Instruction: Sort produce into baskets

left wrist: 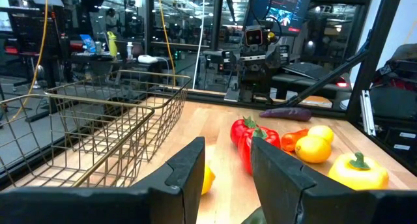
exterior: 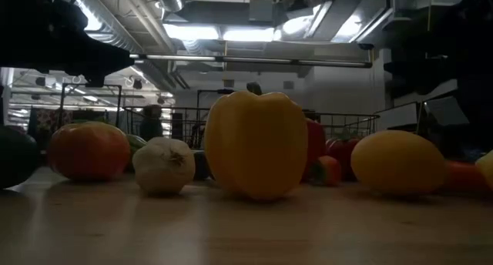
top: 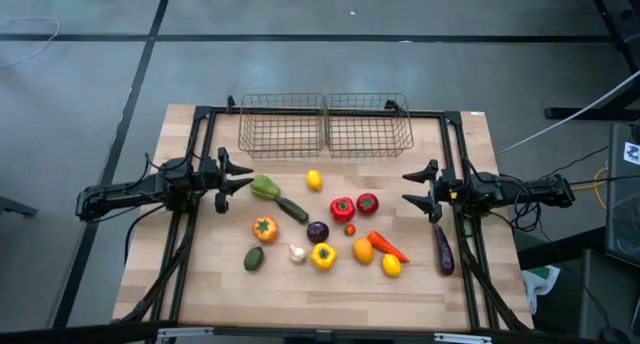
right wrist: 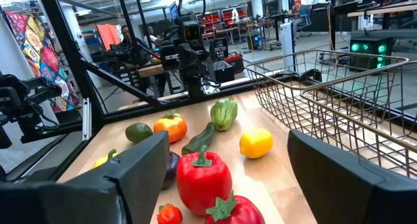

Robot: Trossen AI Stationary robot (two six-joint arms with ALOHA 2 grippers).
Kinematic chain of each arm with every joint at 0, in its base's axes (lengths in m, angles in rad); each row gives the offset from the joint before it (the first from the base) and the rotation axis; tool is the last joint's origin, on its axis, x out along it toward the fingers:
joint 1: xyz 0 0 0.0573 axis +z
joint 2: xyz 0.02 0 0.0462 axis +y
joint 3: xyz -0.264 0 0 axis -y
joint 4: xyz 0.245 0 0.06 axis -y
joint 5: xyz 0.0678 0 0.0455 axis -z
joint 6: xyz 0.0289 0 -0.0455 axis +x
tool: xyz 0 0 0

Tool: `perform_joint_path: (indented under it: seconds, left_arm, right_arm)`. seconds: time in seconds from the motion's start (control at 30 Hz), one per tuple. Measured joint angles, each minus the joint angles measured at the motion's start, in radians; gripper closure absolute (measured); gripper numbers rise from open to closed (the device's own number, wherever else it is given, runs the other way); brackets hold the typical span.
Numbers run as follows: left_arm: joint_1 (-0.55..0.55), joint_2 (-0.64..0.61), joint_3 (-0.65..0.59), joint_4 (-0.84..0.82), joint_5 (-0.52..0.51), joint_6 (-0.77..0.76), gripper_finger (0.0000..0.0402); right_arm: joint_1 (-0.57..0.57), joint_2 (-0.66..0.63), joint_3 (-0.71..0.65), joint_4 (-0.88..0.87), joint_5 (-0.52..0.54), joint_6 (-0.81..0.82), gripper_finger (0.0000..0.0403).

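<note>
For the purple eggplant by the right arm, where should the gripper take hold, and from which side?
Grip the eggplant across its middle, coming from above with the right gripper. It lies flat on the table, long and slim, apart from the other produce, so fingers closing across its narrow width probably fit best.

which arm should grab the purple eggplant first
Probably the right. The eggplant lies at the table's right edge, just below the open right gripper; the left gripper waits across the produce, far from it.

no readable text, labels, numbers or signs on the produce
</note>
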Motion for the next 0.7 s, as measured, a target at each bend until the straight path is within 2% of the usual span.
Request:
perform_joint_path:
  seconds: [0.7]
  left_arm:
    - [0.0, 0.0, 0.0, 0.0, 0.0, 0.0, 0.028]
  right_arm:
    - [0.0, 0.0, 0.0, 0.0, -0.01, 0.0, 0.0091]
